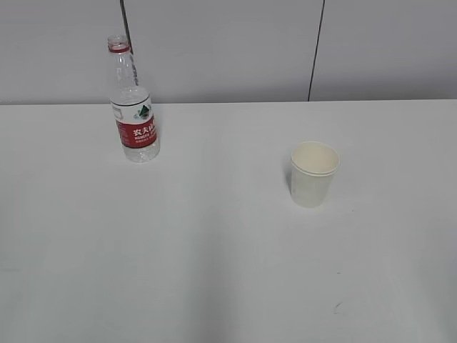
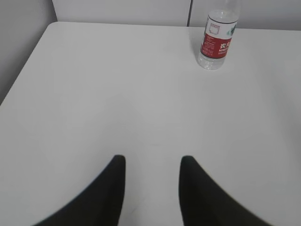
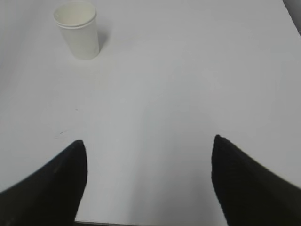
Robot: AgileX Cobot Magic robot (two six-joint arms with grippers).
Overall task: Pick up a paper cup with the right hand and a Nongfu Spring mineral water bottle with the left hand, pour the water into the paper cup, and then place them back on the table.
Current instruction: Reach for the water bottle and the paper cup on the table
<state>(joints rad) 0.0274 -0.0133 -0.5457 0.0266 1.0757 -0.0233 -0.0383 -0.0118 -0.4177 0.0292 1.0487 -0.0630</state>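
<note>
The Nongfu Spring mineral water bottle [image 1: 133, 107] stands upright at the back left of the white table [image 1: 214, 250], with no cap on its neck. It also shows far ahead and to the right in the left wrist view [image 2: 217, 35]. The paper cup [image 1: 313, 174] stands upright right of centre, and far ahead to the left in the right wrist view [image 3: 78, 29]. My left gripper [image 2: 153, 160] is open and empty over bare table. My right gripper [image 3: 149, 141] is open wide and empty near the table's front edge. Neither arm shows in the exterior view.
A grey panelled wall [image 1: 228, 50] runs behind the table. A small scuff mark [image 1: 337, 308] lies near the front right. The table's left edge [image 2: 23, 75] shows in the left wrist view.
</note>
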